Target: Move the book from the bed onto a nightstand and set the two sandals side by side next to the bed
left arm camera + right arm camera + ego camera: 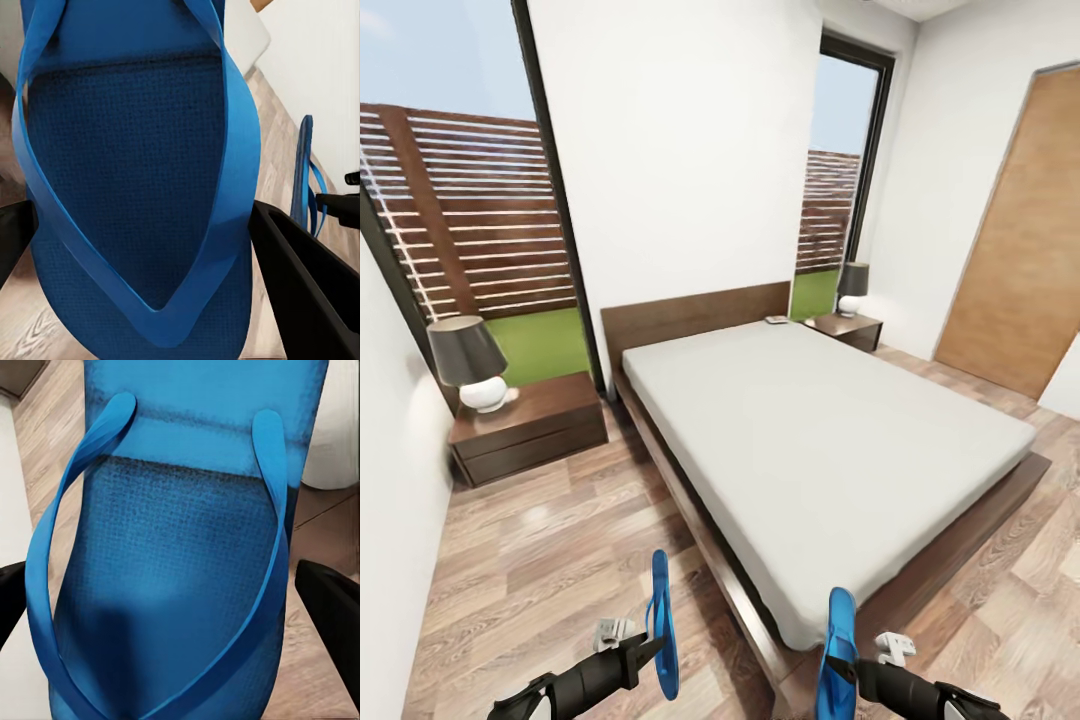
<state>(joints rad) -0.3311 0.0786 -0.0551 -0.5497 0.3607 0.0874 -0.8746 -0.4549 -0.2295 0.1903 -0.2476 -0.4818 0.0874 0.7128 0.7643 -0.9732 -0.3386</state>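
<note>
you have both sandals in hand but neither is on the floor yet, so that half of the task is picked up and not placed. at about 7 o'clock in the head view your left gripper [643, 652] pinches one blue sandal [661, 622] on edge, sole upright, above the wood-plank floor [550, 560]; at about 5 o'clock your right gripper [857, 675] pinches the other sandal [839, 650] the same way, near the foot corner of the bed [820, 440]. in each wrist view the dark fingers sit at either side of the sole, closed on it rather than spread. farther off, the near nightstand [535, 425] between 8 and 9 o'clock carries a lamp [468, 362]. the far nightstand [847, 328] sits between 2 and 3 o'clock; a small flat thing [776, 320] beside it at the mattress corner may be the book, too small to tell, so judge that step undone.
</note>
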